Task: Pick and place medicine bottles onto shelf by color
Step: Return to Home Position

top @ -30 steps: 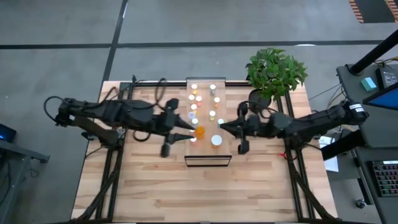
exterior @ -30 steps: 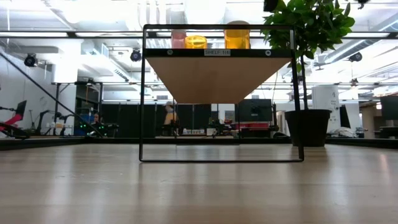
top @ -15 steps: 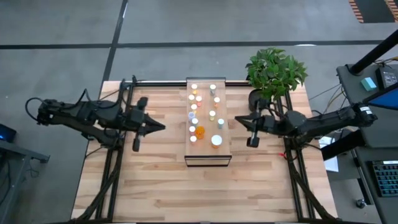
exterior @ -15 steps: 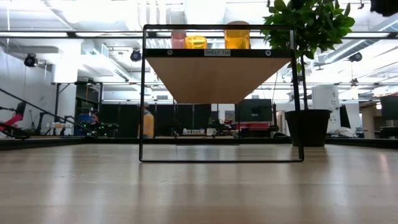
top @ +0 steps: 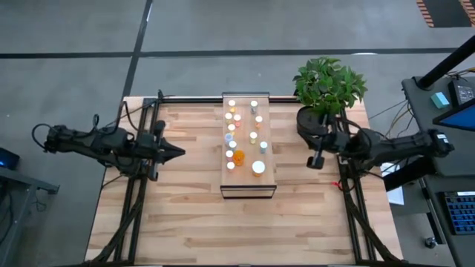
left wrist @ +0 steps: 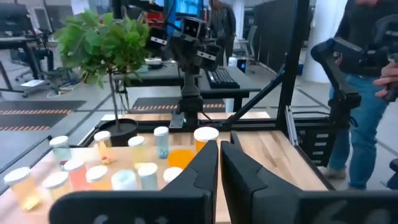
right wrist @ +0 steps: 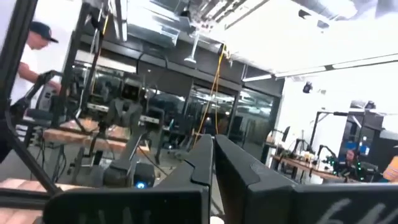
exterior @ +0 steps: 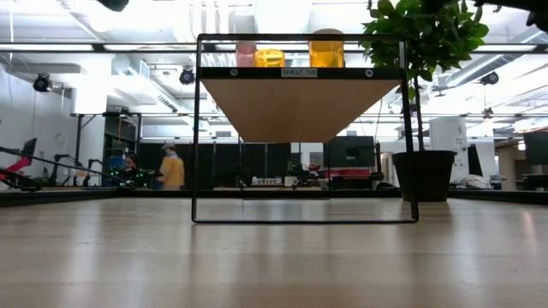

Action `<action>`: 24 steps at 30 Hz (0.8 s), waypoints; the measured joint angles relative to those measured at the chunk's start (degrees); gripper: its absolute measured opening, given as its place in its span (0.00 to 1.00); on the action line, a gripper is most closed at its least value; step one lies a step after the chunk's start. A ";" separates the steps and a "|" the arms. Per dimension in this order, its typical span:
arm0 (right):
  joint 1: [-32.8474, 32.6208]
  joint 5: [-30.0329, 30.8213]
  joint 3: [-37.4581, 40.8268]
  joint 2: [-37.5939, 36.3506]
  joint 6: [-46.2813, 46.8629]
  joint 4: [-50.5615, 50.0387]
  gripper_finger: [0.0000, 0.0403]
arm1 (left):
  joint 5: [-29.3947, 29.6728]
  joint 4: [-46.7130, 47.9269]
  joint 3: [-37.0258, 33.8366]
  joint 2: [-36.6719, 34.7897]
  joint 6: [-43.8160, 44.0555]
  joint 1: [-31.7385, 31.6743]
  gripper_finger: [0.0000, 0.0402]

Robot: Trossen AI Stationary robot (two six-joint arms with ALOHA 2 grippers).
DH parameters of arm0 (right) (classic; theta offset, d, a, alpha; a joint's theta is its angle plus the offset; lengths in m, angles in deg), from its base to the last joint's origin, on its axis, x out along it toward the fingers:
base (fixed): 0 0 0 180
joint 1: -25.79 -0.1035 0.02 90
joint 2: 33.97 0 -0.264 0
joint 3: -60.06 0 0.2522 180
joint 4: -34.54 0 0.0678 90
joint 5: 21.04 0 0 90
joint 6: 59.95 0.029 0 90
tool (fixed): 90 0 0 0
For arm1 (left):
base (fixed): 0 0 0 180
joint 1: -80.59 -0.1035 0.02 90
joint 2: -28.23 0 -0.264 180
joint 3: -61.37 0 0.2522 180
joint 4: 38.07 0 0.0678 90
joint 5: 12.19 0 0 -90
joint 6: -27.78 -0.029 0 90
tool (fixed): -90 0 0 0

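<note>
Bottles [top: 238, 156] on shelf [top: 249, 182]: likely light, rigid, slick; grip body below cap. Left gripper [top: 178, 152], right gripper [top: 316, 161] flank shelf, well apart: nearly closed, empty.

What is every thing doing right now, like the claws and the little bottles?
left claw: shut, empty, at the table's left side.
right claw: shut, empty, at the table's right side.
medicine bottles: most upright and capped, on the shelf.
shelf: holding the bottles, near end bare.
plant: standing upright.

Small white label [exterior: 299, 73] on the near edge of the shelf [exterior: 295, 107]: "SHELF", following characters unreadable
</note>
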 joint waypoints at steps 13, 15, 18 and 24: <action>0.00 2.63 9.06 -12.63 -0.58 -1.57 0.02 | 3.12 -0.65 -9.06 -16.36 -0.11 -0.02 0.00; 0.00 3.42 10.06 -15.01 -0.81 -1.62 0.02 | 4.73 -0.16 -10.19 -19.10 -0.48 -0.02 0.00; 0.00 3.40 11.46 -18.25 -0.07 -1.67 0.02 | 6.58 -0.61 -11.67 -23.35 -0.57 -0.02 0.00; -0.01 3.57 12.47 -22.68 -0.10 -3.75 0.02 | 7.73 -0.98 -14.02 -28.05 -1.87 -0.02 0.00</action>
